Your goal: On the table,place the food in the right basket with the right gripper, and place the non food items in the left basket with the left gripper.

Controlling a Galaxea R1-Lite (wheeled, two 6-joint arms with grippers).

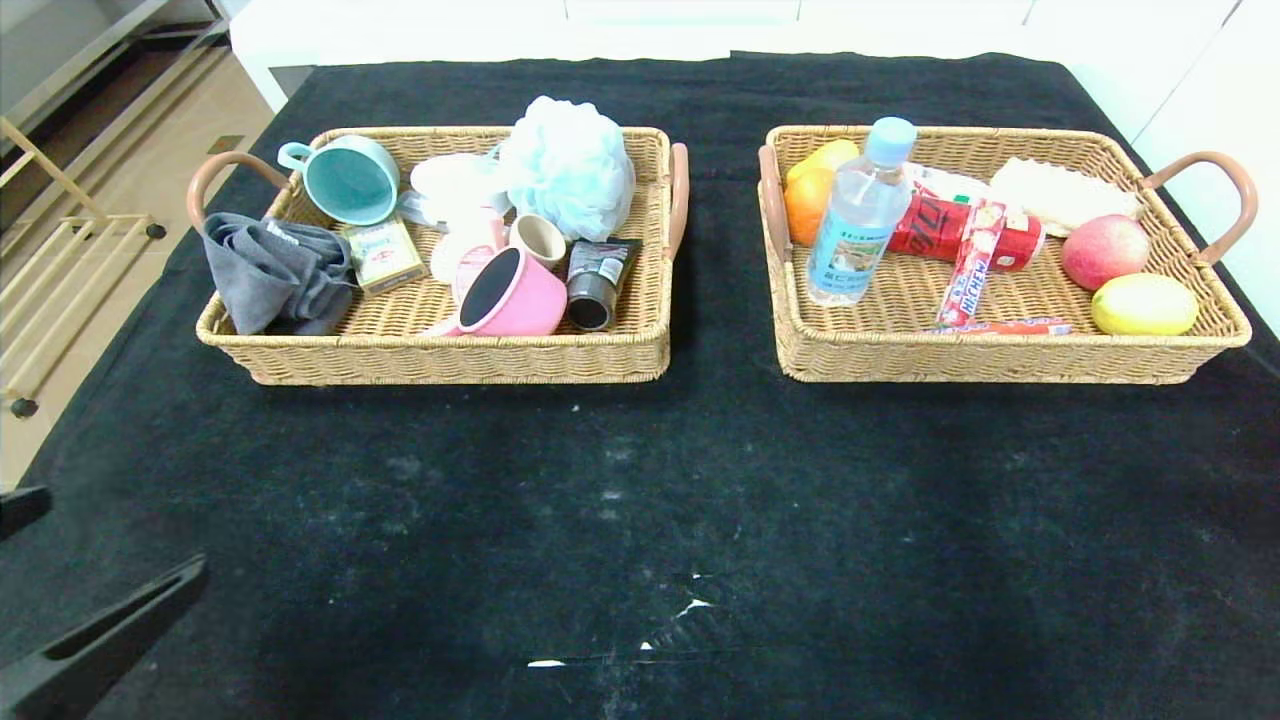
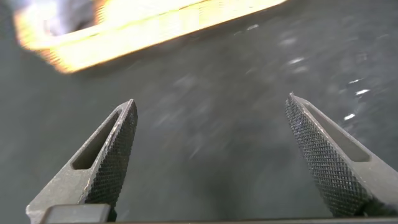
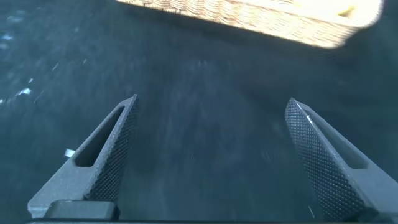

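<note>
The left basket (image 1: pixel 450 355) holds the pink saucepan (image 1: pixel 515 295), the beige cup (image 1: pixel 540 240) and the pink squeeze bottle (image 1: pixel 470 255). The right basket (image 1: pixel 1000 360) holds the clear bottle (image 1: pixel 855 225), the Hi-Chew stick (image 1: pixel 970 265) and the orange sausage stick (image 1: pixel 1005 327). My left gripper (image 1: pixel 60 570) is open and empty well above the table (image 1: pixel 640 500) at the near left; its wrist view (image 2: pixel 211 99) shows the left basket's wall (image 2: pixel 124 28) ahead. My right gripper (image 3: pixel 212 99) is open and empty over the cloth, out of the head view, with the right basket (image 3: pixel 261 18) ahead.
The left basket also holds a teal mug (image 1: pixel 345 180), a grey cloth (image 1: pixel 275 275), a small box (image 1: pixel 385 255), a black tube (image 1: pixel 598 280) and a blue bath puff (image 1: pixel 568 165). The right basket also holds an orange (image 1: pixel 805 205), a red can (image 1: pixel 950 235), an apple (image 1: pixel 1105 250) and a lemon (image 1: pixel 1143 304).
</note>
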